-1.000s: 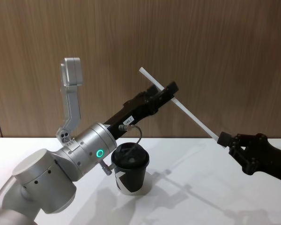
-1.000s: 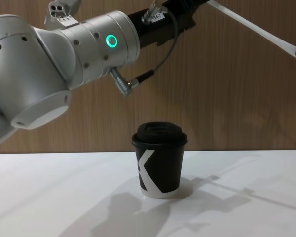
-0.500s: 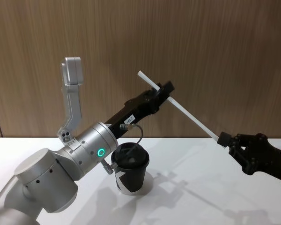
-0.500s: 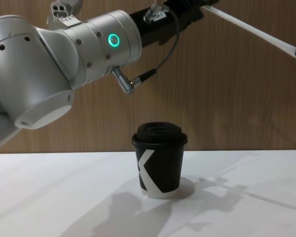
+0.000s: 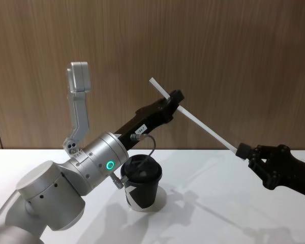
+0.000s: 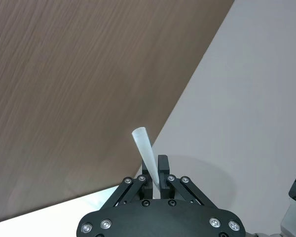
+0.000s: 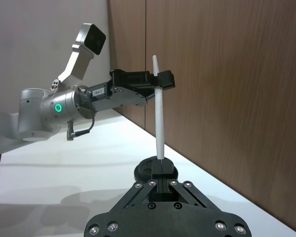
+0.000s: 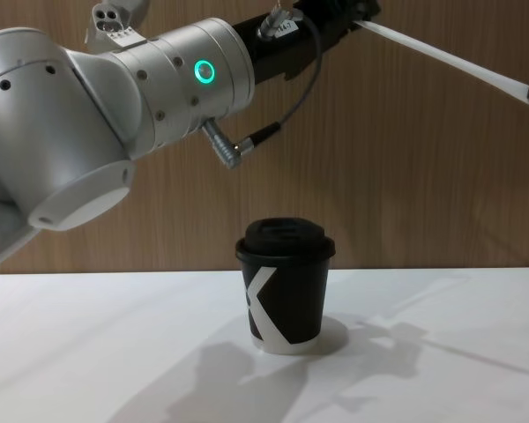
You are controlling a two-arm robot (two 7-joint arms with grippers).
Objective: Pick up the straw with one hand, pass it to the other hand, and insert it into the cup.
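Nearest: cup (image 5: 141, 184) on table (image 5: 234, 213). At its 3 o'clock, right gripper (image 5: 242, 151) is clamped on the low end of the straw (image 5: 208, 127). The straw is in mid-air, axis 4-to-10 o'clock in head view. Farther up, left gripper (image 5: 174, 98) is pinched on it near the top; cup sits 7 o'clock from it.

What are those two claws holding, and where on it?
Both hold the straw. The right gripper pinches its lower end; the left gripper is shut on it near the upper end, with a short tip sticking out beyond.

Prob lab/demo rm: wood-panel wall (image 5: 234, 51), white table (image 5: 218, 226)
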